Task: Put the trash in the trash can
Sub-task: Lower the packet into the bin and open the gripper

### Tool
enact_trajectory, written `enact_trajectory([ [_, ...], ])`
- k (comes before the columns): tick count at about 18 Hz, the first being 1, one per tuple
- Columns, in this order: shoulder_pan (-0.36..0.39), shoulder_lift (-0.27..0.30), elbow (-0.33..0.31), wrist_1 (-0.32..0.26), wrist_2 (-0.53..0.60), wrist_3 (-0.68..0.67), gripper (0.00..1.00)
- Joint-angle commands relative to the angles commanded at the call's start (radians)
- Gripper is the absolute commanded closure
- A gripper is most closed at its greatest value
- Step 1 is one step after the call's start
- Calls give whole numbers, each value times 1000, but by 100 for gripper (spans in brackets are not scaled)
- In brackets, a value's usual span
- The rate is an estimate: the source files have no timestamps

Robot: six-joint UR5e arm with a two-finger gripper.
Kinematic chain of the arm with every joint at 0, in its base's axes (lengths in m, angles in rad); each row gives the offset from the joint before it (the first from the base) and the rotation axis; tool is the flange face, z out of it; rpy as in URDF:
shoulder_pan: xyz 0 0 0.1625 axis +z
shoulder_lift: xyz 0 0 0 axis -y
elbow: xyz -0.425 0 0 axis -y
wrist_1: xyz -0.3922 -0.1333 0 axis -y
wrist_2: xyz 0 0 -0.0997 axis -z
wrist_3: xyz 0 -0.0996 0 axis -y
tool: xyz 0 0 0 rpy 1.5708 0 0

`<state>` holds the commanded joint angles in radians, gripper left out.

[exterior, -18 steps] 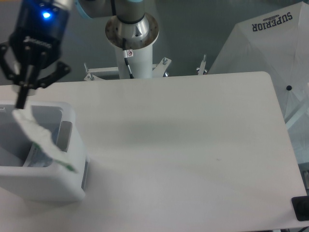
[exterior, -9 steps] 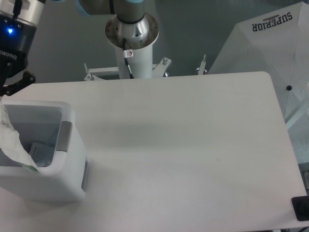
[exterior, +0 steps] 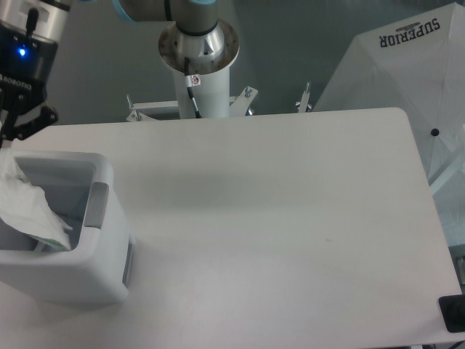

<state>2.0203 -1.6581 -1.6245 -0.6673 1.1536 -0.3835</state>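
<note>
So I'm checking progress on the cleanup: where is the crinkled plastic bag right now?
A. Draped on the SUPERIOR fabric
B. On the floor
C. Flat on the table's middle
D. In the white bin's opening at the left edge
D: the crinkled plastic bag sits in the opening of the white bin, under the gripper.

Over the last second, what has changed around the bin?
The gripper moved left toward the frame edge, carrying the plastic bag from draped across the trash can's front rim to hanging inside its opening. The crop hides whether the bag is still held. The trash can, the table and the white fabric stayed put.
</note>
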Motion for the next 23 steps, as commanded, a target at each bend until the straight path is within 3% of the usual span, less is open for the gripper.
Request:
enact_trajectory([
  [8,0,-63,0,0,0,3,100],
  [23,0,-78,-37,-2,64,57,100],
])
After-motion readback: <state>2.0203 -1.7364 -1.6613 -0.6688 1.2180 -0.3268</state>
